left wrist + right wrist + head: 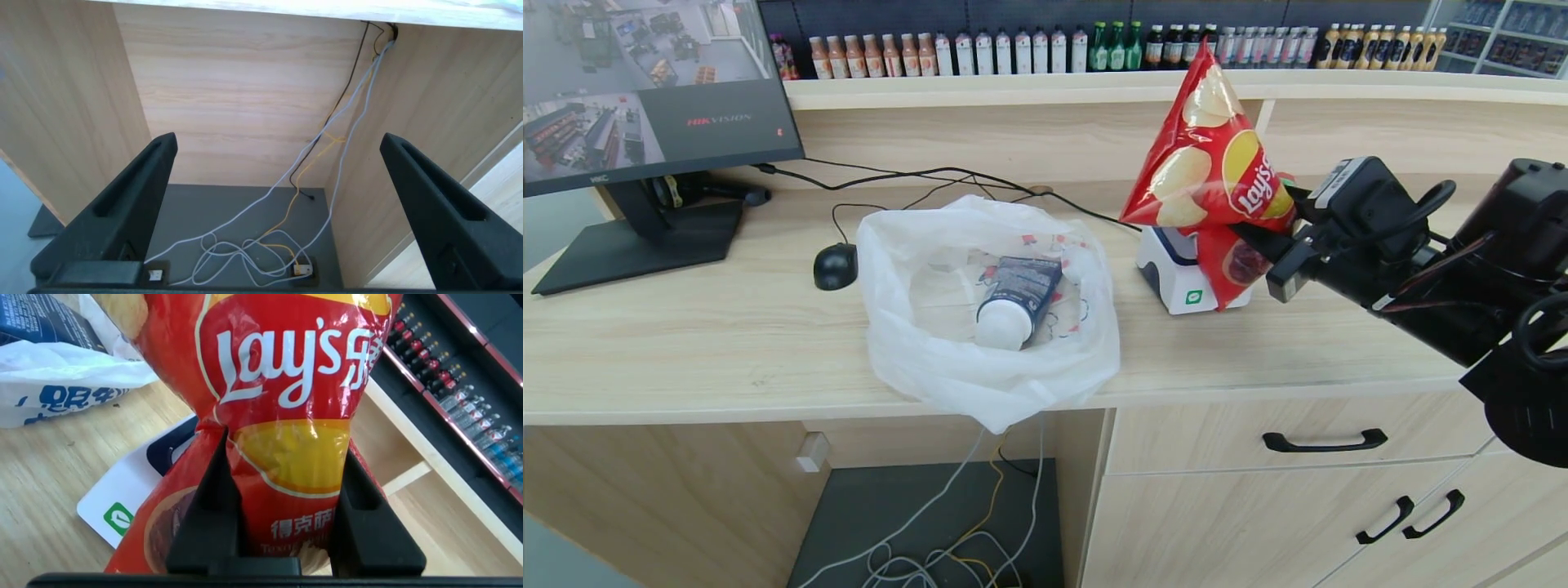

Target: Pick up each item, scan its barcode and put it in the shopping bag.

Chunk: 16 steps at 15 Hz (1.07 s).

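Above the scanner (1168, 273), 3 o'clock of the shopping bag (907, 367), right gripper (286, 498) clenched on the chip bag (1209, 171) at mid-height, left gripper (278, 143) gaping below the counter (686, 343); risk: crumpled foil hides the barcode, or slips.

1. There's my right arm (1462, 278): chunky glossy black casing, rounded joints.
2. A black cable (1433, 200) loops over the wrist, with thin reddish wires beside it.
3. A grey-topped camera block (1347, 184) sits up front.
4. Now my right fingers (214, 498): flat black wedges.
5. And my left fingers (122, 216): matte black, tapered, stepped.
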Available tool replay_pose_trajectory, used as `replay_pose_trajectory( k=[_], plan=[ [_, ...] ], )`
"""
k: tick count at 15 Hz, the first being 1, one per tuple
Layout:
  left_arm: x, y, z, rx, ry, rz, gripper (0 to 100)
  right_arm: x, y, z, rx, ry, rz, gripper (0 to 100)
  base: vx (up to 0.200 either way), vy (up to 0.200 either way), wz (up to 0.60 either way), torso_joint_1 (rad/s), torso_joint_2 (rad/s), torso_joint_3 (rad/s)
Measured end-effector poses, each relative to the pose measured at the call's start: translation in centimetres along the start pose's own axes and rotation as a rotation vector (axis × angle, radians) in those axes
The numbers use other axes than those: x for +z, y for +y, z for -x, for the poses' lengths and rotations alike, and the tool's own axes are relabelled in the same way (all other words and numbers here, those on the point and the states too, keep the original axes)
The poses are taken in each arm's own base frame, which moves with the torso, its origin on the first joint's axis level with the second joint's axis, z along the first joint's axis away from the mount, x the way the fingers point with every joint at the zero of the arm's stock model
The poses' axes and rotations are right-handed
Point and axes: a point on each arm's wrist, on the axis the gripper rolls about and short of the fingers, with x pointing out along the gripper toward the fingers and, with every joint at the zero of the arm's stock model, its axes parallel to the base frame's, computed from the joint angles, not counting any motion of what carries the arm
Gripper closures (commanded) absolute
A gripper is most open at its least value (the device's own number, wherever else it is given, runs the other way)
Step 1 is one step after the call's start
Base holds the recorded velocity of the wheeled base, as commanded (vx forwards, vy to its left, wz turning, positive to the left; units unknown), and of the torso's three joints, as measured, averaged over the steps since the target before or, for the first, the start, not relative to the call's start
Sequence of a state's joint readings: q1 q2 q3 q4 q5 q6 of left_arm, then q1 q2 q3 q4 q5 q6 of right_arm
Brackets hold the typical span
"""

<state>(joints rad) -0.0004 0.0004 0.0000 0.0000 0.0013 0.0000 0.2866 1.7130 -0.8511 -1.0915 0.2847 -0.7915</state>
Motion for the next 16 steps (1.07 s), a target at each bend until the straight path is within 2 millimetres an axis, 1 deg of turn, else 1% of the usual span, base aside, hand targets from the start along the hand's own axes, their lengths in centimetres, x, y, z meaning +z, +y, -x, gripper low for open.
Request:
replay_pose_trajectory(
  k=[5, 9, 13, 16],
  plan=[
    [0.0, 0.0, 0.0, 0.000, 0.000, 0.000, 0, 0.2, -0.2, 0.0, -0.008, -0.008, 0.002, 100, 0.000, 0.000, 0.00, 0.000, 0.00, 0.000],
    [0.0, 0.0, 0.0, 0.000, 0.000, 0.000, 0, 1.1, -0.7, 1.0, -0.027, -0.019, -0.020, 100, 0.000, 0.000, 0.00, 0.000, 0.00, 0.000],
    [0.0, 0.0, 0.0, 0.000, 0.000, 0.000, 0, 2.6, -2.0, 1.6, -0.067, -0.064, -0.148, 100, 0.000, 0.000, 0.00, 0.000, 0.00, 0.000],
    [0.0, 0.0, 0.0, 0.000, 0.000, 0.000, 0, 3.9, -2.7, 2.8, -0.085, -0.099, -0.205, 100, 0.000, 0.000, 0.00, 0.000, 0.00, 0.000]
  ],
)
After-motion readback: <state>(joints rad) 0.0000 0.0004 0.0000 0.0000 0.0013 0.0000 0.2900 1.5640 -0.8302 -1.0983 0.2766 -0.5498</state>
